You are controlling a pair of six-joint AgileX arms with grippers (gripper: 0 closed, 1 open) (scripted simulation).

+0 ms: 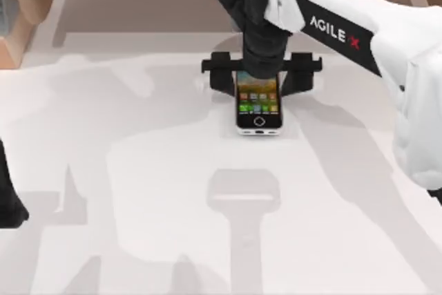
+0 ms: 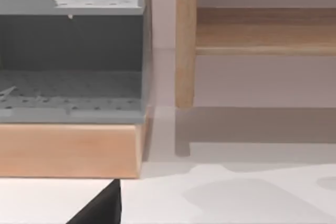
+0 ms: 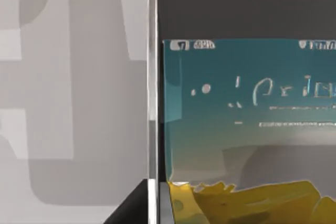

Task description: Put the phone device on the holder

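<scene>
Black phone device (image 1: pixel 259 105) lies lengthwise front-to-back, home button toward the near edge.

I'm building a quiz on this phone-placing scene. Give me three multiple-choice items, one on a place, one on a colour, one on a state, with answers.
1. Where is the phone device on the table in the top view?
A. Near the far edge, around the middle
B. At the near left corner
C. At the right edge

2. What colour is the right tool?
A. White
B. Black
C. Red

3. How does the phone device sit?
A. Face down on the table
B. Screen facing up, under the right tool
C. Hanging clear above the table

Answers:
1 A: the phone device sits at mid-width, toward the far side of the table.
2 B: the right tool shows black bars on either side of the phone.
3 B: its icons and home button are visible, its upper end under the right tool; the left arm is parked at the left edge.
</scene>
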